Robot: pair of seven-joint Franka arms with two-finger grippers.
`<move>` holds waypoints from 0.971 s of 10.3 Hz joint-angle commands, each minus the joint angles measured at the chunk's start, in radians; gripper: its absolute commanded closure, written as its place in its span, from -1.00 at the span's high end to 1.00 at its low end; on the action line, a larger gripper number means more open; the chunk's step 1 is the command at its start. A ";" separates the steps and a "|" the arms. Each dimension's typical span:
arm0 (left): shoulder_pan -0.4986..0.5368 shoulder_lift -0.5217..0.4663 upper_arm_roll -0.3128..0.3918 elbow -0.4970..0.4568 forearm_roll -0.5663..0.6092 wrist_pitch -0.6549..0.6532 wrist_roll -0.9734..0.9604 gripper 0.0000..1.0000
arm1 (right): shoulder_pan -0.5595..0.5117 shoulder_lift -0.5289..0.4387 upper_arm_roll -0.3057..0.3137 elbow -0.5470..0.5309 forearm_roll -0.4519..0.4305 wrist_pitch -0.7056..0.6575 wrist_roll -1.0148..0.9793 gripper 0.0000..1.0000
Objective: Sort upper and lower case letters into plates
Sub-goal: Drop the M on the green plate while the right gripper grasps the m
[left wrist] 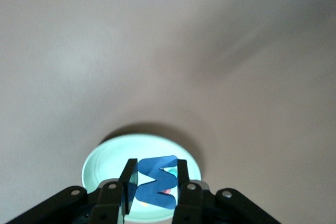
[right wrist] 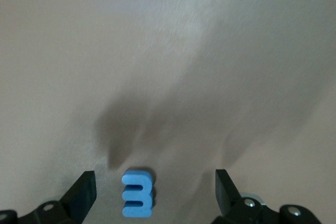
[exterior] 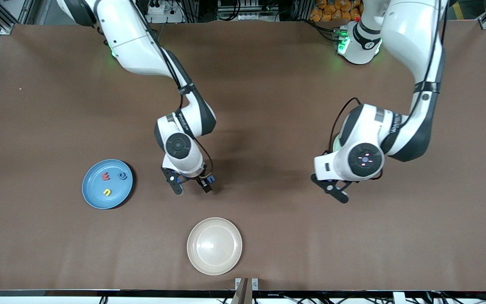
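Letters are mid-sort: left gripper [left wrist: 154, 192] jaws pinch a blue letter [left wrist: 155, 180] over the mint plate [left wrist: 105, 156]. Released crookedly, it could bounce off. Right gripper [right wrist: 155, 195] jaws straddle another blue letter [right wrist: 137, 193], wide.

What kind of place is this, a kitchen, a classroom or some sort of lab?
Most likely a robotics lab. Two white robot arms are bolted at a brown-covered table framed by aluminium rails and cables. The left gripper holds a blue foam letter over a mint plate.

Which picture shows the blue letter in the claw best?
The left wrist view: the dark blue letter sits pinched in the left claw over the mint plate. The front view hides it under the arm; the right wrist view misses it.
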 commanded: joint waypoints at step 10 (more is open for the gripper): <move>0.090 -0.367 -0.010 -0.925 -0.057 0.684 0.007 -0.53 | 0.019 0.069 -0.016 0.054 0.008 0.032 0.035 1.00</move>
